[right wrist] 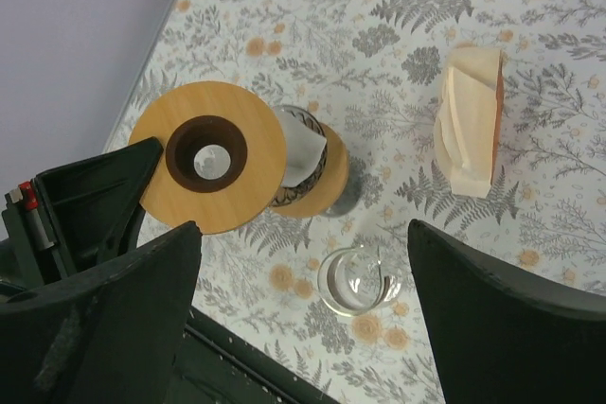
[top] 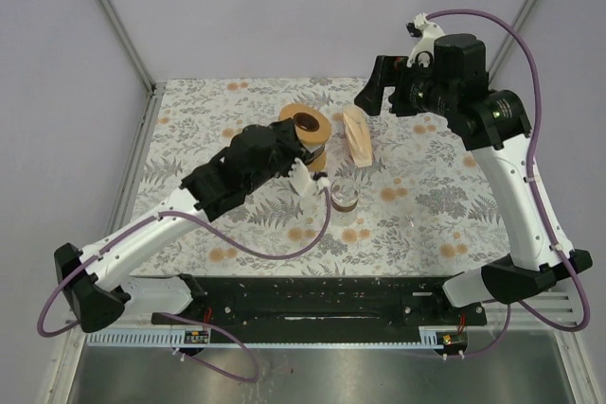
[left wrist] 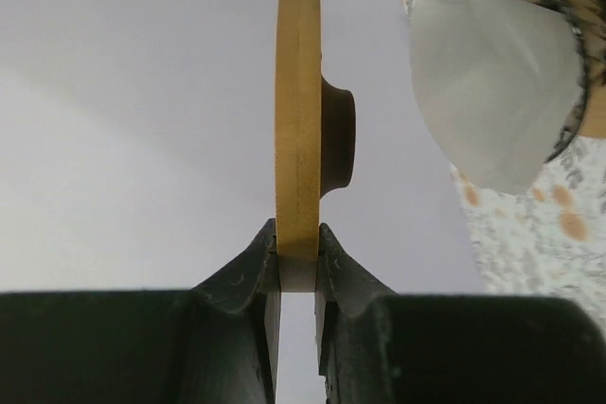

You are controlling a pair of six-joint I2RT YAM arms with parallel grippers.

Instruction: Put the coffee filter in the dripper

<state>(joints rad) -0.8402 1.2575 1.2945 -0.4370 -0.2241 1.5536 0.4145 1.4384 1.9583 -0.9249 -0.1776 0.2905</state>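
My left gripper (left wrist: 298, 236) is shut on the edge of a round wooden disc with a dark brown funnel hole (left wrist: 299, 120), the dripper's collar. It holds the disc raised above the table (top: 305, 122). Just beside it is a whitish cone with a dark patterned rim (left wrist: 492, 73) on a second wooden disc (right wrist: 327, 186). The stack of beige coffee filters (top: 358, 135) stands on edge to the right and shows in the right wrist view (right wrist: 471, 120). My right gripper (top: 371, 94) hangs high above the filters, open and empty (right wrist: 301, 234).
A small clear glass (top: 344, 198) stands on the floral tablecloth in front of the cone, also in the right wrist view (right wrist: 358, 278). The black rail (top: 303, 305) runs along the near edge. Metal frame posts rise at the back corners.
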